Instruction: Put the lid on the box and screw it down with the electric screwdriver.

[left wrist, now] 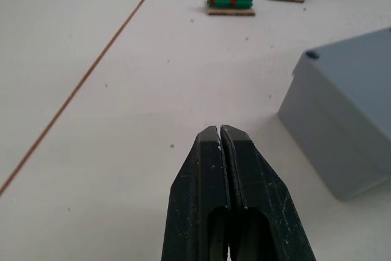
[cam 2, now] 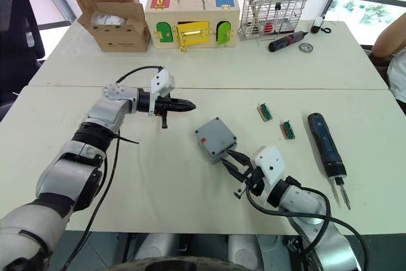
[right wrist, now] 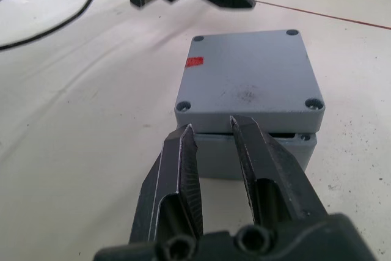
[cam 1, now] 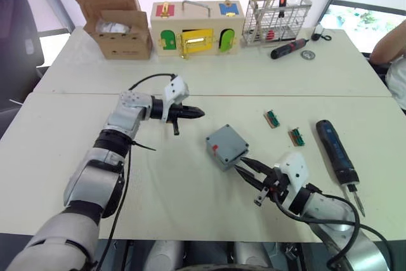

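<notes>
The grey box [cam 1: 223, 157] sits at mid-table with the lid [right wrist: 247, 77] lying on top of it; a thin gap shows under one edge of the lid, and a red mark lies by one corner. My right gripper [cam 1: 244, 166] is open, its fingertips [right wrist: 185, 132] right at the box's near side, just below the lid's edge. Off to the box's left and farther back, my left gripper [cam 1: 198, 113] hovers shut with nothing in it. The dark blue electric screwdriver [cam 1: 336, 152] lies on the table to the right of the box, bit pointing toward me.
Two small green terminal blocks [cam 1: 273, 118] [cam 1: 296, 136] lie between the box and the screwdriver. At the back stand a cardboard box [cam 1: 117, 20], a wooden box with coloured doors [cam 1: 196, 28], a wire rack [cam 1: 277, 17] and a red-and-black screwdriver [cam 1: 288, 48]. A person's arm [cam 1: 390, 49] shows at the right edge.
</notes>
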Motion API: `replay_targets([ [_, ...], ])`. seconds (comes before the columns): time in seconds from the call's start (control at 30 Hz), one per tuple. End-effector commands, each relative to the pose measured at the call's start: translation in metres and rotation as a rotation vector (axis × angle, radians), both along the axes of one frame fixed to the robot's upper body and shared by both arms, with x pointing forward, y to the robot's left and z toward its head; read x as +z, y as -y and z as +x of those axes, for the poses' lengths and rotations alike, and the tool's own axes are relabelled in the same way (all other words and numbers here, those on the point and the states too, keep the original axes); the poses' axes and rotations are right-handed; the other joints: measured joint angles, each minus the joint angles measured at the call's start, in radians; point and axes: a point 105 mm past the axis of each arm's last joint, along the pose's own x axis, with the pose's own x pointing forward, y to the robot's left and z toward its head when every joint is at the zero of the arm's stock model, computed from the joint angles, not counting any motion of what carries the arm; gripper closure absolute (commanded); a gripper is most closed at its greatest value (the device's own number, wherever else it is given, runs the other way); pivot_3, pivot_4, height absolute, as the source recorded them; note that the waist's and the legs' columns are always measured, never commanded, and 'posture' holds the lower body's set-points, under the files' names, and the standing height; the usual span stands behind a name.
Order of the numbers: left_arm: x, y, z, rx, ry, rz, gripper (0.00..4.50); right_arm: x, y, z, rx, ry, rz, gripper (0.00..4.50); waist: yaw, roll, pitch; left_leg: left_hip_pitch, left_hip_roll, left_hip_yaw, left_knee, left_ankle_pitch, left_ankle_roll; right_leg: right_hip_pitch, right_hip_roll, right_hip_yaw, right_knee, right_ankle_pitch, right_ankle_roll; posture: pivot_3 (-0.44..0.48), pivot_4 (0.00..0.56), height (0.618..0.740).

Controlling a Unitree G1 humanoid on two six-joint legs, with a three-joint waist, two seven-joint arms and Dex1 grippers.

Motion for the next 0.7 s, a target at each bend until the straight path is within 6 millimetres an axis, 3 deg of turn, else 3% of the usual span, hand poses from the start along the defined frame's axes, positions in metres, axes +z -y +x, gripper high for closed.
replay_targets([
  [0.03, 0.013, 0.014, -0.001, -0.074, 0.070, 0.003, 4.50, 0.013, -0.001, -0.004, 0.012, 0.035, 0.021, 3.47, -0.004, 0.000, 0.000, -0.003, 0.000, 0.000, 0.001, 0.000, 0.000, -0.002, 0.000, 0.000, 0.000, 0.000, 0.000, 0.000, 0.150, 0.737],
  [0.33, 0.008, 0.032, -0.017, -0.159, 0.017, -0.054, 4.50, 0.009, -0.001, -0.007, -0.020, 0.001, 0.040, 3.47, -0.007, 0.000, 0.000, -0.005, 0.000, 0.000, 0.002, 0.000, 0.000, -0.006, 0.000, 0.000, 0.003, 0.000, 0.000, 0.000, 0.150, 0.737],
  [0.7, 0.010, 0.040, -0.027, -0.188, 0.005, -0.077, 4.50, 0.012, -0.003, -0.001, -0.020, 0.012, 0.045, 3.47, -0.005, 0.000, 0.000, -0.005, 0.000, 0.000, 0.002, 0.000, 0.000, -0.006, 0.000, 0.000, 0.003, 0.000, 0.000, 0.000, 0.150, 0.737],
])
